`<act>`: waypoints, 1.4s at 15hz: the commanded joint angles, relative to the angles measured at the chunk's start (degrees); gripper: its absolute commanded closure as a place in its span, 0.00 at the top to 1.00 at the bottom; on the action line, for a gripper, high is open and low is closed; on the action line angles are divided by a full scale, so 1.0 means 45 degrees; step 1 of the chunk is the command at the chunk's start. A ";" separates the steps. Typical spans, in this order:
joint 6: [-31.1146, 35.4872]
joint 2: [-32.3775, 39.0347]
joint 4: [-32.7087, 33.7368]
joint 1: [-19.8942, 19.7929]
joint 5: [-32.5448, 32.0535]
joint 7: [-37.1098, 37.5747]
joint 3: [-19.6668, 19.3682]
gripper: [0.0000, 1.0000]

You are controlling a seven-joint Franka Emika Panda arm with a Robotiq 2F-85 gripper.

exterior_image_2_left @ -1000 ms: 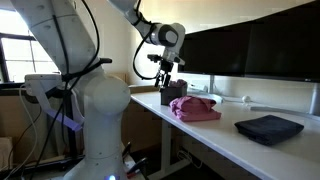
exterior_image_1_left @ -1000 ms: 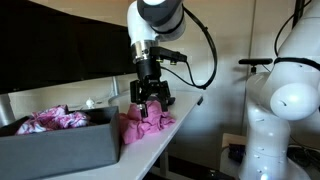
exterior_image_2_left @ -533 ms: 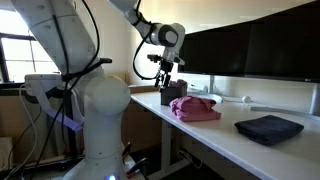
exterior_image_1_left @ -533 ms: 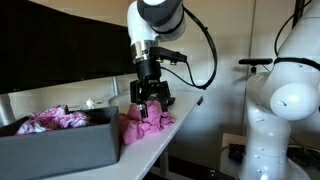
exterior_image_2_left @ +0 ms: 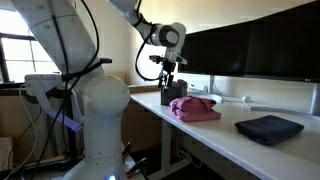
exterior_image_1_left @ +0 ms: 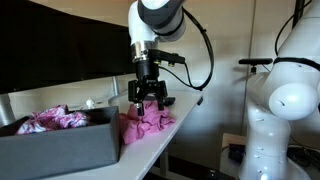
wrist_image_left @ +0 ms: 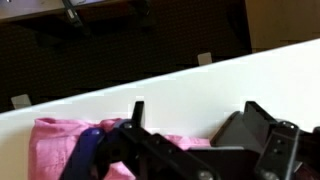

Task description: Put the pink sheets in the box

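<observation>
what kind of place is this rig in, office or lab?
Probably an office-style lab: a long white desk against the wall, big dark monitors lined up along it, and a bulky white robot standing beside the desk.

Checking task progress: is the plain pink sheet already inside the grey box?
No, the plain pink sheet lies on the table outside the grey box, beside its wall, under the open gripper.

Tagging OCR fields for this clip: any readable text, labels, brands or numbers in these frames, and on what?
None readable in any view.
Box, pink sheets, monitors: plain, no markings show.
Gripper and arm: no label sharp enough to read.
</observation>
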 commanded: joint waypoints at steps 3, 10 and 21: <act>0.1057 0.0240 -0.0218 -0.0906 -0.1352 0.0007 -0.0263 1.00; 0.2212 0.1788 0.0588 -0.1710 -0.3355 0.0082 -0.0744 1.00; 0.2816 0.3853 0.1853 -0.1776 -0.4617 0.0180 -0.1207 1.00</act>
